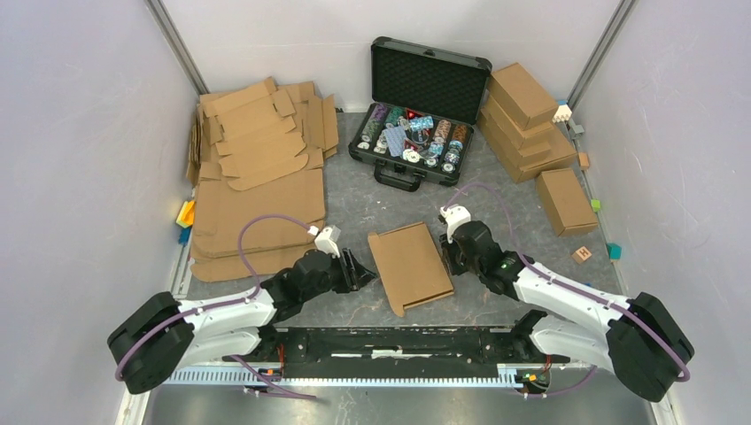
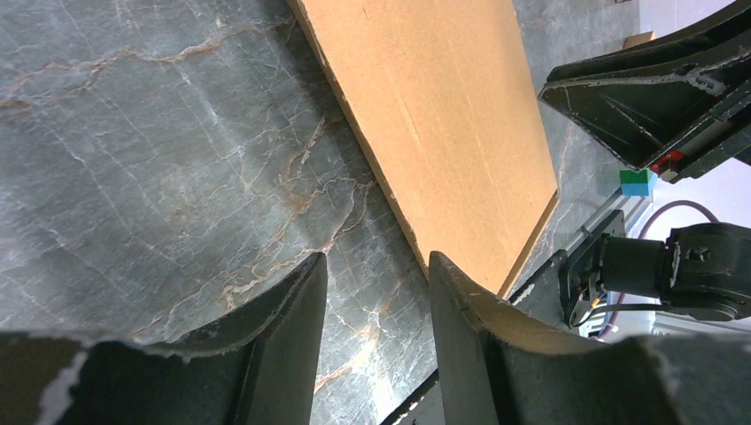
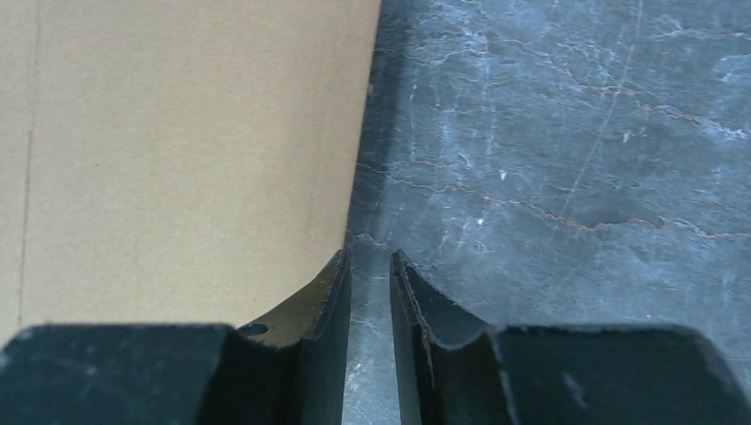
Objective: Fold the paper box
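Arms lie low flanking the paper box (image 1: 410,266), left pincer (image 2: 376,266) spread, right pincer (image 3: 367,257) narrowly parted.

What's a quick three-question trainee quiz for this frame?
1. True or false: the right fingers are clamped on the box.
2. The flat cardboard sheets lie: A) back left, B) back right, C) between the arms.
3. Fill in: the open black case holds ____.
Key: 1 false, the box lies beside them with nothing between them; 2 A; 3 chips.
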Tool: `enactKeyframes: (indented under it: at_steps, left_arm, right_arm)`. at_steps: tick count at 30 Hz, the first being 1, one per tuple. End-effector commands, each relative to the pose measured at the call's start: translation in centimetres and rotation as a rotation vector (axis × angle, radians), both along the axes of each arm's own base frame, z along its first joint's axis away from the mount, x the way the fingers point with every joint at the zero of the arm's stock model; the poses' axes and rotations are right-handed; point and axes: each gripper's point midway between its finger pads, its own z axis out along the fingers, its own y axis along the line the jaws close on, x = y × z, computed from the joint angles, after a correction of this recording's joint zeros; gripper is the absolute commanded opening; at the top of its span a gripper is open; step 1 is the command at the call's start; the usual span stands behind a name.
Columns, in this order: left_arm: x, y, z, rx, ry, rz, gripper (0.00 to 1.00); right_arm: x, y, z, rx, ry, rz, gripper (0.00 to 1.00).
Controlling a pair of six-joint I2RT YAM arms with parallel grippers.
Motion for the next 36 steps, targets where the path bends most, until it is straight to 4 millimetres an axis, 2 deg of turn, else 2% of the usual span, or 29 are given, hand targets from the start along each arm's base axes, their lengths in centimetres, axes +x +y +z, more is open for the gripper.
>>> enactKeyframes:
  at_steps: [1,7,12,16,19,29,36]
  left_arm:
    - [0.4,0.3,0.5,0.023,-0.037,-0.012,0.53]
    - [0.6,0.8,0.1,0.026,-0.025,0.001,0.52]
    - [0.6,1.3,0.1,0.010,-0.016,0.011,0.51]
    - [0.7,1.7,-0.1,0.016,-0.012,0.019,0.51]
    - [0.7,1.9,0.0,0.017,-0.013,0.023,0.51]
    - [0.9,2.2,0.0,0.026,-0.008,0.022,0.50]
    - [1.0,2.5,-0.6,0.042,0.006,0.028,0.50]
  right_arm:
    - [1.1,-1.2,-0.1,-0.042,-0.054,-0.062,0.27]
    - [0.6,-1.5,-1.1,-0.061,-0.030,-0.047,0.26]
    - [1.5,-1.7,0.9,-0.055,-0.080,-0.079,0.29]
    - [1.7,-0.2,3.0,0.005,-0.106,-0.027,0.33]
    - [1.4,1.0,3.4,0.049,-0.096,0.024,0.36]
    - [0.6,0.6,0.2,-0.018,-0.020,0.046,0.37]
    - [0.6,-1.1,-1.2,-0.107,0.000,-0.001,0.36]
